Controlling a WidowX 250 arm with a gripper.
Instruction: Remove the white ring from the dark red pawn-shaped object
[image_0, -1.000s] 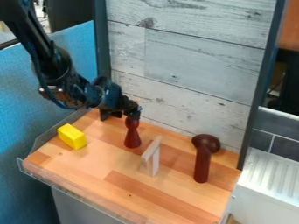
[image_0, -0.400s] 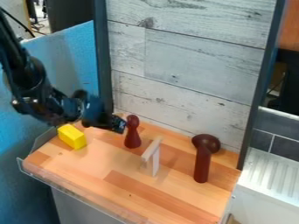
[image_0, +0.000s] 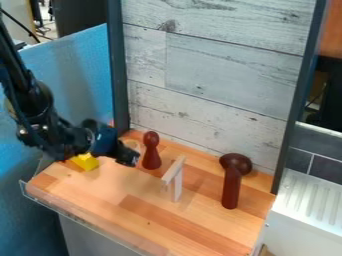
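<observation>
The black robot arm (image_0: 37, 115) came into the view from the upper left, and its hand (image_0: 129, 158) hung low over the back left part of the wooden table (image_0: 143, 220). How far open the hand was could not be told, nor whether it had hold of anything. Nearest to its tip was the dark red pawn-shaped piece (image_0: 151, 151) (round head, narrow neck, flared foot), which stood upright on the table just to the right of the hand; whether the two touched could not be told.

On the other side of the hand, near the table's left edge, sat a yellow block (image_0: 87, 161), partly hidden by the arm. To the right of the pawn-shaped piece and nearer the camera stood a pale piece (image_0: 172, 179) with a slanting top bar and an upright leg. Farther right, well apart from the hand, was a dark reddish-brown piece (image_0: 231, 189) with a rounded, bulky head and a straight shaft.

Behind the table rose a whitish wood-grain panel (image_0: 220, 75) between dark frame posts, with a blue surface (image_0: 80, 75) to its left. A white ribbed surface (image_0: 307, 200) lay at the right.
</observation>
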